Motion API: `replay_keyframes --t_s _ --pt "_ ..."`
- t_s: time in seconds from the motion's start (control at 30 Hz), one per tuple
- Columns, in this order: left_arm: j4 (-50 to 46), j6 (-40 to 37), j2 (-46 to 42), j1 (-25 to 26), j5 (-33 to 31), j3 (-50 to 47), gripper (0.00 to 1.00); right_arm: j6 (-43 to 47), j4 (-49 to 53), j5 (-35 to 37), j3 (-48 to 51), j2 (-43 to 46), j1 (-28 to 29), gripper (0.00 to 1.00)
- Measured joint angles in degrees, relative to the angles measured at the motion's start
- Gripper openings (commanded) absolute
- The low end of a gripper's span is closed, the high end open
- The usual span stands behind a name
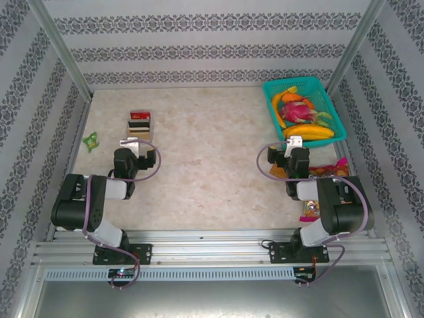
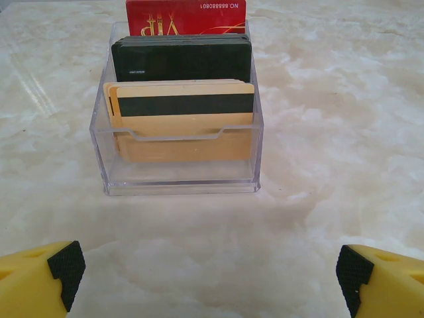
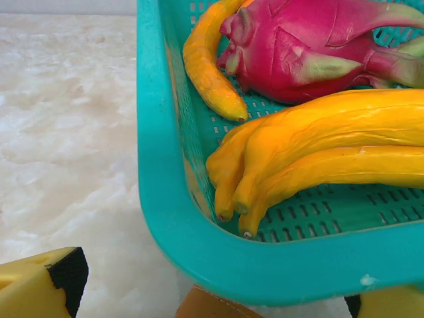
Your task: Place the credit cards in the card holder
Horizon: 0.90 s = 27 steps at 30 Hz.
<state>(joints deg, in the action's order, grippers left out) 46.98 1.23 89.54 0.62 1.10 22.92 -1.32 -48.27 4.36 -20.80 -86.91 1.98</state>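
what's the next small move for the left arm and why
Probably ease the left gripper forward and up toward the red card, which stands tallest at the back of the clear box. The jaws are open and empty, the box sits straight ahead, and the red card, black card and tan card all stand in it.

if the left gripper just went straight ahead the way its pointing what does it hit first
Probably the front wall of the small clear plastic box, centred ahead of the open left gripper; depth is unclear.
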Motion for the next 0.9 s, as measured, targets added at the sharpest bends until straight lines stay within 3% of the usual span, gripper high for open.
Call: replay_keyframes --t_s 0.7,0.9 --pt "0.0 -0.9 -0.3 0.0 1.9 -0.1 1.00 0.0 0.0 -0.4 0.0 0.0 0.0 0.98" --pt "-1.6 -0.9 -7.4 0.0 2.1 -0.9 1.00 0.3 -0.4 -1.4 0.0 0.2 0.0 0.98"
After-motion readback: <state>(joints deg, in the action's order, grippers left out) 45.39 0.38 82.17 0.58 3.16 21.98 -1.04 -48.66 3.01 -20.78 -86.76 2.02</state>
